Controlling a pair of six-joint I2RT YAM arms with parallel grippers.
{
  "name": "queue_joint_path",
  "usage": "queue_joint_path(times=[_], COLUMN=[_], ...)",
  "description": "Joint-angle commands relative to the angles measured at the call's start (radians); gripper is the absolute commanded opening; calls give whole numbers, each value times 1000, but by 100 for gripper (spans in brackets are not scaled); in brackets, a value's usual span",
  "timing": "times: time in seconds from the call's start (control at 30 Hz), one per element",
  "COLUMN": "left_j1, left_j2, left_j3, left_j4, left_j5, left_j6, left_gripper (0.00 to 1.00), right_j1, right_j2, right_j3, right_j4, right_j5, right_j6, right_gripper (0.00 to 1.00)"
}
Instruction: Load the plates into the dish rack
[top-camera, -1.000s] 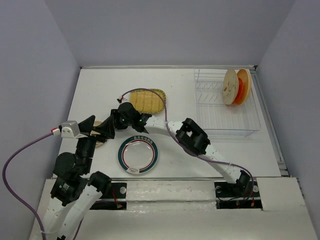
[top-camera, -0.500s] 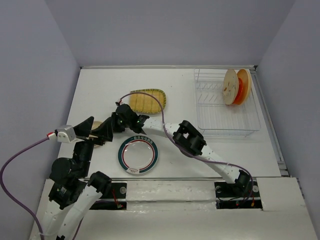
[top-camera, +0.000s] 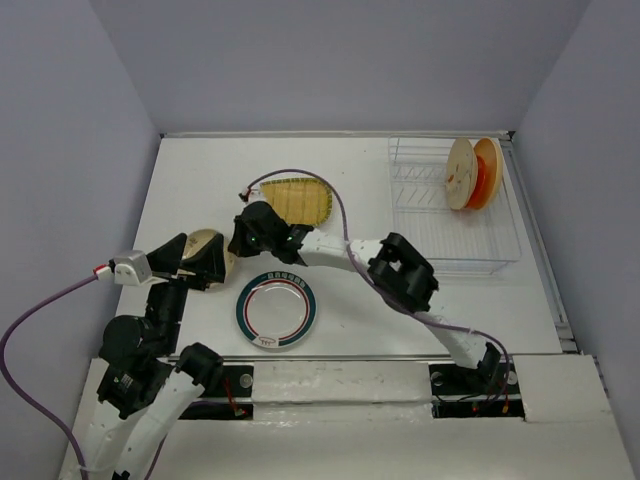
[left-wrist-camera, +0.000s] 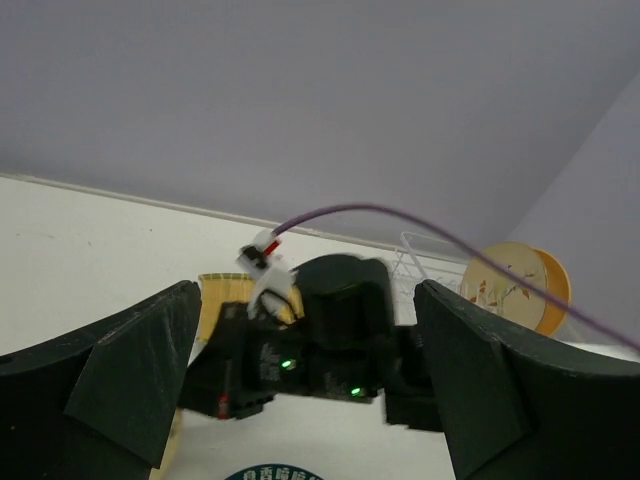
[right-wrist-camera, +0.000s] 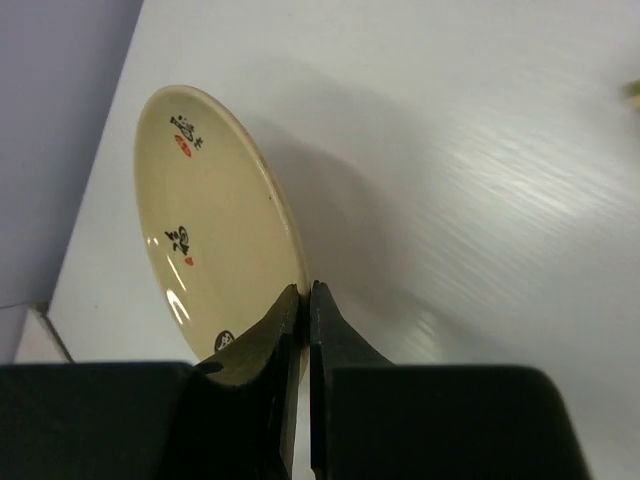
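My right gripper (top-camera: 236, 248) reaches left and is shut on the rim of a small cream plate with dark and red marks (top-camera: 206, 244), tilted up on edge above the table; the right wrist view shows the plate (right-wrist-camera: 215, 235) pinched between the jaws of the gripper (right-wrist-camera: 305, 292). My left gripper (top-camera: 195, 260) is open and empty just left of it, and in the left wrist view it (left-wrist-camera: 310, 375) faces the right wrist. A yellow-green ribbed plate (top-camera: 296, 200) and a white plate with a dark green rim (top-camera: 277, 310) lie flat. The wire dish rack (top-camera: 440, 235) holds a cream bird-print plate (top-camera: 460, 172) and an orange plate (top-camera: 489, 170).
The rack stands at the table's far right against the side wall. The right arm's forearm and purple cable (top-camera: 335, 215) stretch across the middle, above the green-rimmed plate's far side. The rack's near slots hold nothing.
The right gripper has raised the cream plate from under the left gripper so that it stands tilted, and the right arm's elbow has shifted right. The left arm has barely moved.
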Motion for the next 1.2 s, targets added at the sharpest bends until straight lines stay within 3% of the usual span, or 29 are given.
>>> queue_joint_path(times=[0.0, 0.1, 0.13, 0.37, 0.47, 0.63, 1.17], left_j1=[-13, -20, -23, -35, -41, -44, -66], left_j2=[15, 16, 15, 13, 26, 32, 18], left_j3=[-6, -8, -8, -9, -11, -9, -11], left_j4=[51, 56, 54, 56, 59, 56, 54], left_j5=[18, 36, 38, 53, 64, 64, 56], left_j6=[13, 16, 19, 19, 20, 22, 22], left_gripper=[99, 99, 99, 99, 99, 99, 99], right_j1=[-88, -177, -252, -486, -599, -668, -678], right_j2=[-410, -654, -744, -894, -902, -836, -670], right_j3=[-239, -445, -473, -574, -567, -508, -395], right_j4=[83, 44, -42, -182, -182, -182, -259], right_j5=[299, 454, 520, 925, 965, 1004, 1085], right_j6=[-256, -365, -394, -782, -885, -1008, -1073], right_gripper=[7, 7, 7, 7, 7, 7, 7])
